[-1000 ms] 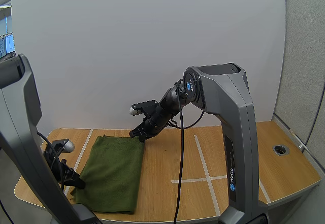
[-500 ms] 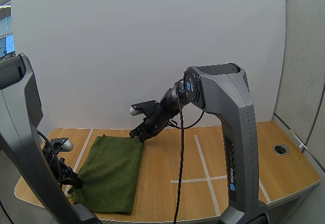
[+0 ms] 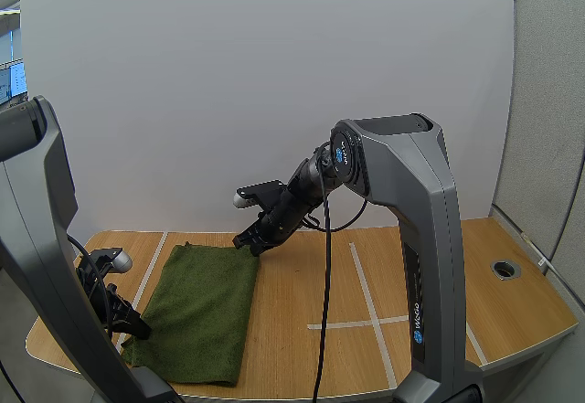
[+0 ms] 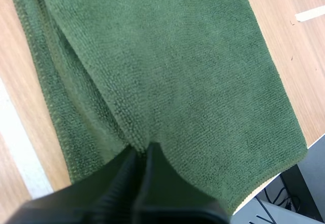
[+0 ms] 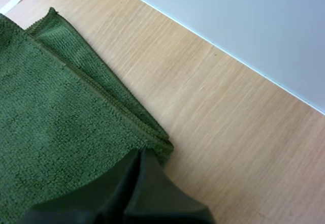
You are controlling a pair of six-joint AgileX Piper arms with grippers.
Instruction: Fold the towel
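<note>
- Left gripper (image 4: 142, 152) pinches the towel's (image 3: 203, 298) near left corner, cloth puckered at its tips, probably ready to lift.
- Right gripper (image 5: 141, 154) clamps the far right corner, probably keeping the layers aligned.

Right pincer (image 5: 143, 154) on towel (image 5: 56, 122) corner

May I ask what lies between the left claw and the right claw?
The dark green terry towel stretches between the left claw and right claw, as the high view shows.
</note>
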